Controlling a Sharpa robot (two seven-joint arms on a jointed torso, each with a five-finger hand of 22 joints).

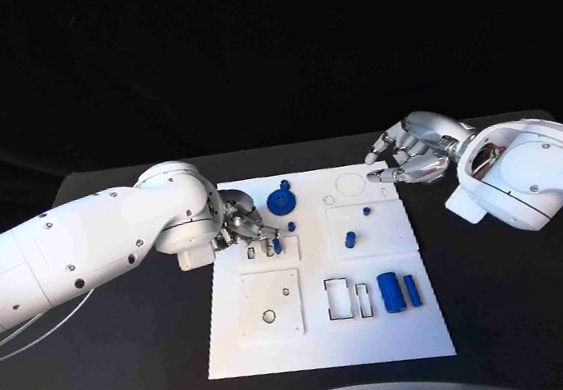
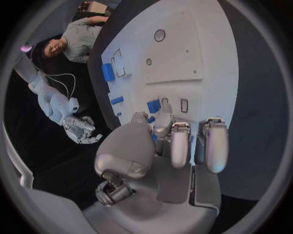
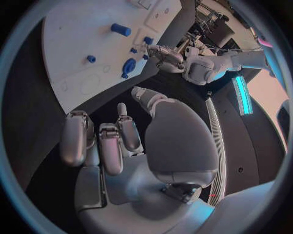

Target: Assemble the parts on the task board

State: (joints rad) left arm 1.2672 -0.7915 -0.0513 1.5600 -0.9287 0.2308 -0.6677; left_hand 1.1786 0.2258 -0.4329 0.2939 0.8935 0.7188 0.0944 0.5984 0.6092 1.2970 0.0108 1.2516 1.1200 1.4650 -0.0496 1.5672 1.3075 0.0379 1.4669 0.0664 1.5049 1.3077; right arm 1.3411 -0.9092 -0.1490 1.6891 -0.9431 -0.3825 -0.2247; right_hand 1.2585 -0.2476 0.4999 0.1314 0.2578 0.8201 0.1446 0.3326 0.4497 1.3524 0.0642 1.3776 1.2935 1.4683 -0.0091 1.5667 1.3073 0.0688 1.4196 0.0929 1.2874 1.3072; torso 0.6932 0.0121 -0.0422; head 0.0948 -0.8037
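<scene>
The white task board (image 1: 332, 339) lies mid-table. My left hand (image 1: 246, 223) hovers low over its far left part, fingertips by a blue block (image 1: 277, 245) that stands beside a narrow slot (image 1: 251, 252). In the left wrist view the left hand (image 2: 177, 141) has thumb and one finger bent close together just short of the blue block (image 2: 153, 106) and a small blue peg (image 2: 151, 119); whether they pinch anything is unclear. A round blue part (image 1: 281, 200) sits right of the hand. My right hand (image 1: 407, 159) hangs at the board's far right corner, fingers loosely bent, holding nothing (image 3: 122, 141).
Two blue cylinders (image 1: 390, 292) (image 1: 412, 290) lie at the board's near right beside rectangular slots (image 1: 342, 297). Small blue pieces (image 1: 366, 209) (image 1: 349, 239) sit on the right middle plate. A square plate with holes (image 1: 271, 305) occupies the near left. Black table (image 1: 137, 381) surrounds the board.
</scene>
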